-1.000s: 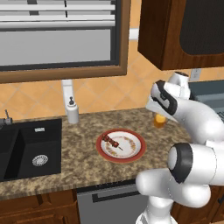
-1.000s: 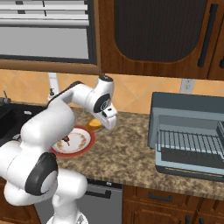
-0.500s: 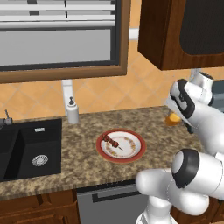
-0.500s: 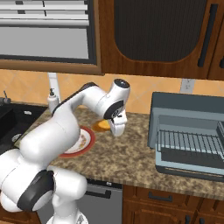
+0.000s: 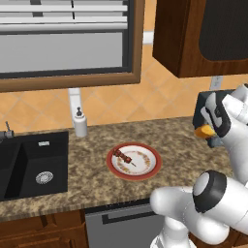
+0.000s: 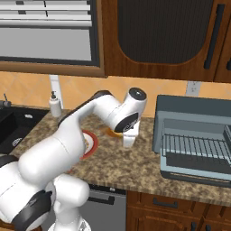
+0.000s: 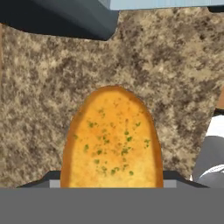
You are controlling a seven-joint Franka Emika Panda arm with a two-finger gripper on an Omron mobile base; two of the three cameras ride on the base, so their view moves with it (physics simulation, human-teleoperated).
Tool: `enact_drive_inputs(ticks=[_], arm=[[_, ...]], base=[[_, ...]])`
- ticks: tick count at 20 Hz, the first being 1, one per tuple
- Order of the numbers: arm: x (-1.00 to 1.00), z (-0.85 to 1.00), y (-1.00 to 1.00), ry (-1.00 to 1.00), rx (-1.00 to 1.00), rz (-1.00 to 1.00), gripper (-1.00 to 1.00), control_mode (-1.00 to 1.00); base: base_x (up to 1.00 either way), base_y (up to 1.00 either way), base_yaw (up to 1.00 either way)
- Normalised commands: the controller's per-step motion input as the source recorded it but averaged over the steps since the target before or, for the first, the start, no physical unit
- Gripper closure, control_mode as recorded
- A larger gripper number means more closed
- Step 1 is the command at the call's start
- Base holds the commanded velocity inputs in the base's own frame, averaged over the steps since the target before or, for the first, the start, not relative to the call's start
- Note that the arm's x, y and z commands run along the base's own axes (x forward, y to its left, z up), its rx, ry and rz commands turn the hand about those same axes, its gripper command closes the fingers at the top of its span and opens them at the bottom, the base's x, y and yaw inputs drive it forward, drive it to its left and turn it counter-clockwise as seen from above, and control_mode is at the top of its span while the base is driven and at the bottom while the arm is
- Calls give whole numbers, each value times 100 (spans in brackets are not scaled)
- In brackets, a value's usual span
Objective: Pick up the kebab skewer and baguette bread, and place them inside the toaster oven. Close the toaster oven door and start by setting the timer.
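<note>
Two-finger gripper pinching the stubby golden-orange baguette bread.
Bread held above the speckled granite counter, near the open blue-grey toaster oven.

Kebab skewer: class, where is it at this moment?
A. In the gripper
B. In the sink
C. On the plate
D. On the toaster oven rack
C: the kebab skewer lies on the plate, while the gripper carries the bread.
</note>
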Motion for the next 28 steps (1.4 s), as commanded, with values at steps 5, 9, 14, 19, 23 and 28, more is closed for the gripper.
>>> enact_drive_inputs(ticks=[5,9,14,19,23,28], arm=[[-11,0,-30,-3,1,-15,100,-100],[-29,-15,-30,-14,2,-4,100,-100],[-3,-4,-50,-4,4,2,100,-100],[7,0,-95,-9,9,0,100,-100],[38,0,-85,0,6,0,100,-100],[40,0,-67,0,1,0,100,-100]], base=[[0,0,0],[0,0,0],[0,0,0],[0,0,0],[0,0,0],[0,0,0]])
